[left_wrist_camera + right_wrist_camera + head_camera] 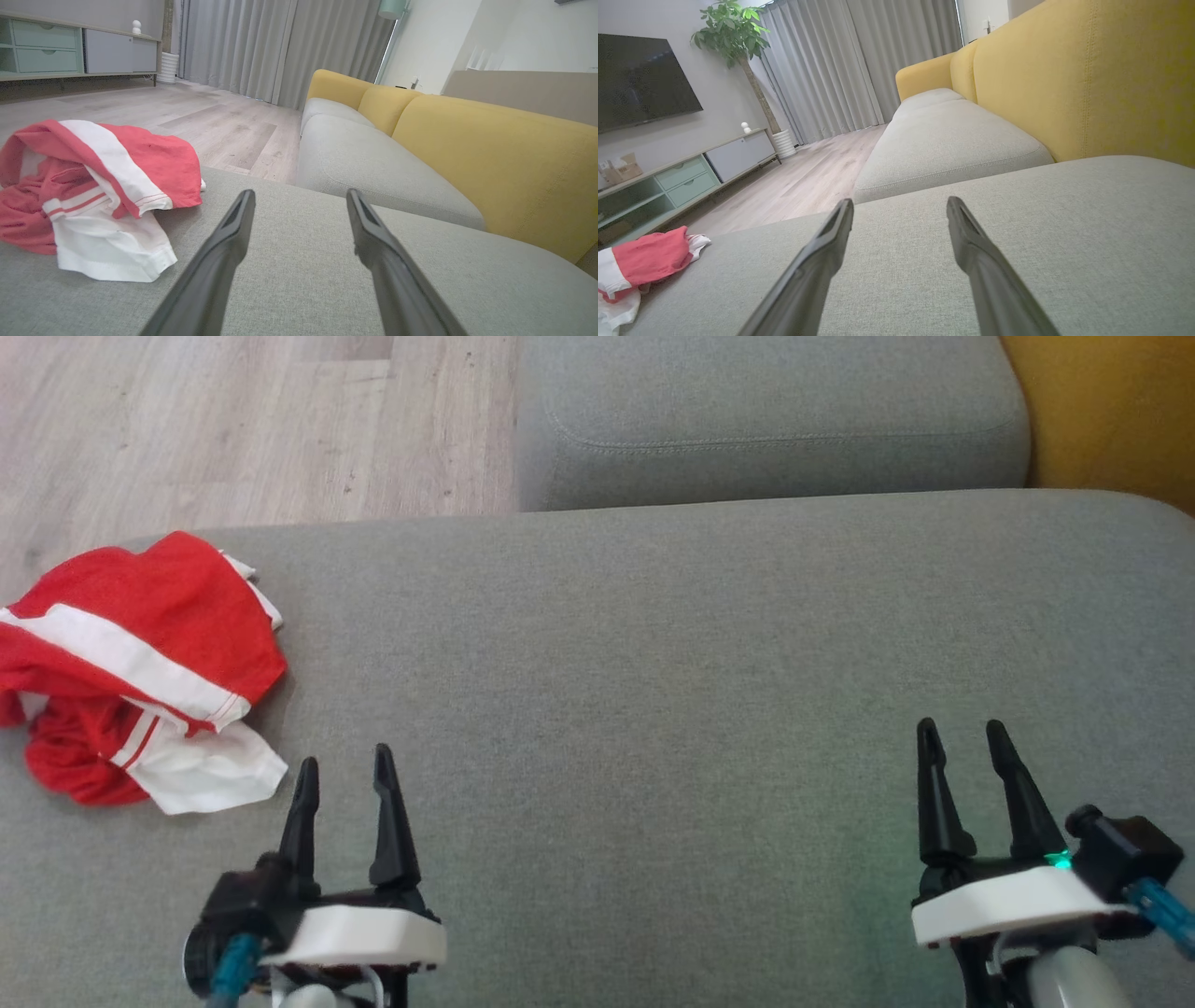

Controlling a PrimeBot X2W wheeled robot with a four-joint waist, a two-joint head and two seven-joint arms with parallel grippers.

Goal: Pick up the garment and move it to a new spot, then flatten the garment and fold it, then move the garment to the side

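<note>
— Red and white, crumpled: the garment (140,663) lies in a heap at the left end of the grey seat cushion (653,644), close to the edge by the wooden floor (233,429).
— Is anything holding it?
— No. The left gripper (345,756) hangs just beside it, to its right, fingers spread apart with nothing between them. It is not touching the cloth.
— And the other one?
— The right gripper (961,726) is well apart from it, over the right part of the same cushion, jaws equally wide and empty.
— How does the garment lie?
— Bunched, not flat. A broad white band crosses the red on top, and a white hem with thin red stripes sticks out at the near side.
— What's beyond?
— A second grey cushion (766,420), and the yellow backrest (1111,411) on the right.
</note>
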